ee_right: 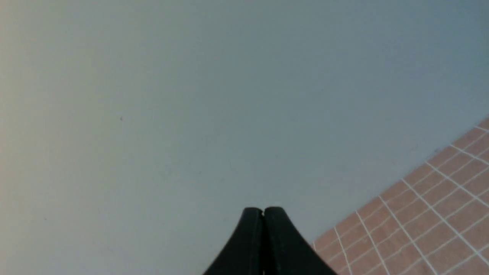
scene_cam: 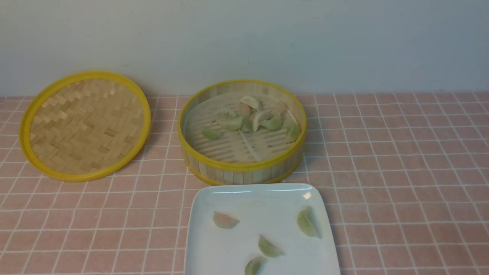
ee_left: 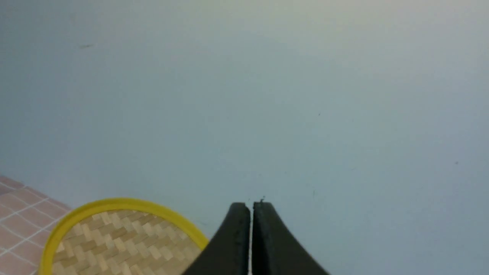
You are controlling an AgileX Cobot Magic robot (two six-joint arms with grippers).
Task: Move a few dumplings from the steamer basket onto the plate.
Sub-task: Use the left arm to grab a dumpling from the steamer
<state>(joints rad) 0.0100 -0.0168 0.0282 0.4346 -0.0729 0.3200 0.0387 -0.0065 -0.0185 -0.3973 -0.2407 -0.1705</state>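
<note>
The steamer basket (scene_cam: 244,168) stands mid-table in the front view, with several dumplings (scene_cam: 250,118) on its ribbed liner, mostly pale green, a couple pinkish. The white square plate (scene_cam: 252,193) lies just in front of it and holds several dumplings: a pinkish one (scene_cam: 224,220) and green ones (scene_cam: 306,222), (scene_cam: 268,247), (scene_cam: 254,266). Neither gripper shows in the front view. My left gripper (ee_left: 251,206) is shut and empty, raised, facing the wall. My right gripper (ee_right: 263,211) is shut and empty, also facing the wall.
The flat woven yellow-rimmed lid (scene_cam: 85,125) leans at the back left of the pink tiled table; its rim also shows in the left wrist view (ee_left: 114,204). A pale wall runs behind everything. The tiled cloth shows in the right wrist view (ee_right: 431,214).
</note>
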